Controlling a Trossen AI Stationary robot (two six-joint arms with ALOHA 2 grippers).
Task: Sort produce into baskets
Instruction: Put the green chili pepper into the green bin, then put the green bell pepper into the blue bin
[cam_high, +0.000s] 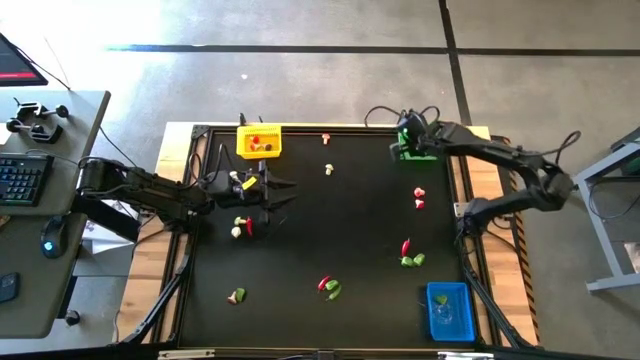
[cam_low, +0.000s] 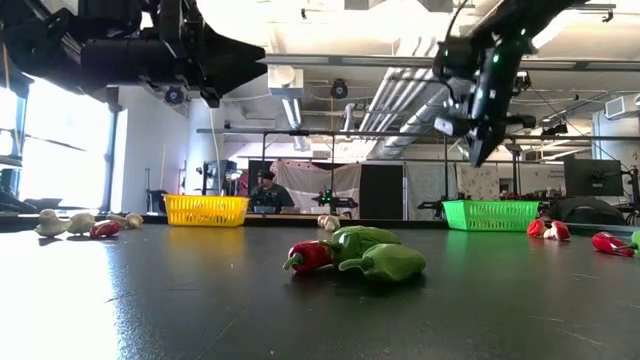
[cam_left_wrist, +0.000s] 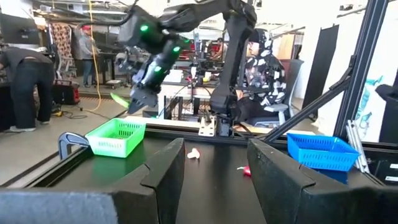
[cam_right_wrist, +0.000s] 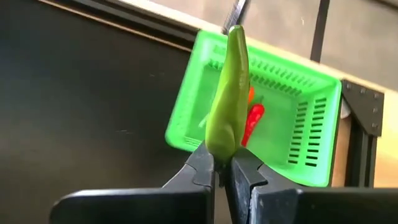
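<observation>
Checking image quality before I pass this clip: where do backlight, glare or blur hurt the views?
Low view: bright windows and ceiling leave the left gripper a silhouette; the red and green produce stays readable. High view: even light, tiny items. Right wrist view: the right gripper and its green pepper are slightly soft over the green basket. Left wrist view: near fingers blurred.
</observation>
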